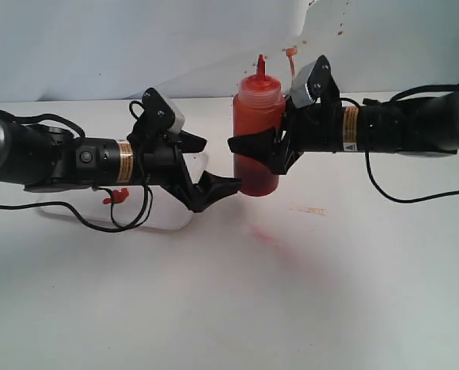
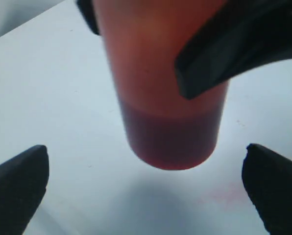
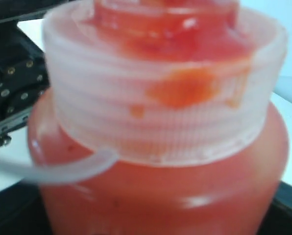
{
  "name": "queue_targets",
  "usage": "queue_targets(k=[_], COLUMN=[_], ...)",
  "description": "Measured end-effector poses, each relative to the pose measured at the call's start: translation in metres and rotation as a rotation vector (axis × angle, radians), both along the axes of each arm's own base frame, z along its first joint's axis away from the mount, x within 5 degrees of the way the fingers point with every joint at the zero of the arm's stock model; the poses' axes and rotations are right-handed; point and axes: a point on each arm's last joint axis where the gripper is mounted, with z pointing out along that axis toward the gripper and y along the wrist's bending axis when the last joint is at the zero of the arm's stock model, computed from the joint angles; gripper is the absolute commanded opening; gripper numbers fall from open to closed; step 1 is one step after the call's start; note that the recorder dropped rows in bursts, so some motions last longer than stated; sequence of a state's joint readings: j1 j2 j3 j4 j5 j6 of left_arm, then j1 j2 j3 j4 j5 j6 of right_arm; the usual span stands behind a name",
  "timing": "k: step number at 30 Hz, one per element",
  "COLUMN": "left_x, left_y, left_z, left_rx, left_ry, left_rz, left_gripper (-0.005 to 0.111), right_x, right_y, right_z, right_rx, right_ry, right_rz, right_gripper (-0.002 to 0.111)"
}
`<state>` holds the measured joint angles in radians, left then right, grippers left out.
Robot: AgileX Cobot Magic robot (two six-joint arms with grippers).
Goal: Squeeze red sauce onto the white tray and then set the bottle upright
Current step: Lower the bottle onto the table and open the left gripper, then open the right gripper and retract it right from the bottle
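Upright in the air above the middle of the table (image 1: 330, 301), the bottle (image 1: 257, 108) is clenched around its mid-body by the right gripper (image 1: 252, 150). One finger crosses its front, and the other is hidden behind it. The left gripper (image 1: 220, 163) hangs just beside it with jaws spread and holding nothing. The white tray (image 1: 172, 221) lies apart, behind the left arm.

The bottle's thin translucent wall probably yields under pressure, so a firm pinch risks spurting sauce. The red sauce (image 2: 170, 142) shows as a darker band low in the bottle, so the weight likely sits low and helps it stand. The ribbed collar is smeared and probably slippery. The plain mid-body looks the better place to hold, lightly. The base does not touch the table.
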<state>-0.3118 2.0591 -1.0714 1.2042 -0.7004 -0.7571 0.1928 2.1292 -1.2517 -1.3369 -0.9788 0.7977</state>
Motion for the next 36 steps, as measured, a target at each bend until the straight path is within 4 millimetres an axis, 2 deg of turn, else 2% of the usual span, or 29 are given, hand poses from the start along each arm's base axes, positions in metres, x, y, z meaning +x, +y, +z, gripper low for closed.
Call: queue_targets(k=[8,15,21,23,25,26,27,28,30,32,36], left_x=[0.015,0.016,0.016,0.016,0.016,0.016,0.016,0.016,0.016,0.016,0.016], left_y=[0.035,0.038,0.038,0.038,0.038,0.038,0.038,0.038,0.038,0.038,0.038], left_z=[-0.001,-0.001,-0.001,-0.001,0.0,0.0,0.0,0.0,0.0,0.0,0.0], left_rx=[-0.019,-0.023,-0.023,-0.023,-0.026,-0.026,-0.028,-0.028,-0.028,-0.028,-0.028], left_ry=[0.044,0.05,0.05,0.05,0.05,0.05,0.049,0.049,0.049,0.049,0.049], left_rz=[0.124,0.138,0.138,0.138,0.135,0.136,0.134,0.134,0.134,0.134,0.134], left_gripper=[0.105,0.105,0.105,0.105,0.105,0.105,0.105,0.105,0.105,0.105,0.105], right_x=[0.004,0.003,0.003,0.002,0.002,0.002,0.002,0.002,0.001,0.0,0.0], right_y=[0.0,0.001,0.002,0.001,0.001,0.001,0.001,0.002,0.002,0.001,0.001], right_z=[-0.034,-0.052,-0.057,-0.059,-0.059,-0.059,-0.059,-0.059,-0.059,-0.067,-0.068], right_rx=[-0.023,-0.013,0.017,0.017,0.02,0.021,0.021,0.018,0.008,-0.032,-0.041], right_ry=[-0.024,0.007,0.016,0.018,0.018,0.018,0.018,0.012,-0.008,-0.011,-0.011], right_rz=[0.004,0.009,0.017,0.022,0.024,0.025,0.025,0.027,0.041,0.058,0.057], right_gripper=[0.0,0.0,0.0,0.003,0.013,0.028,0.051,0.063,0.103,0.105,0.105])
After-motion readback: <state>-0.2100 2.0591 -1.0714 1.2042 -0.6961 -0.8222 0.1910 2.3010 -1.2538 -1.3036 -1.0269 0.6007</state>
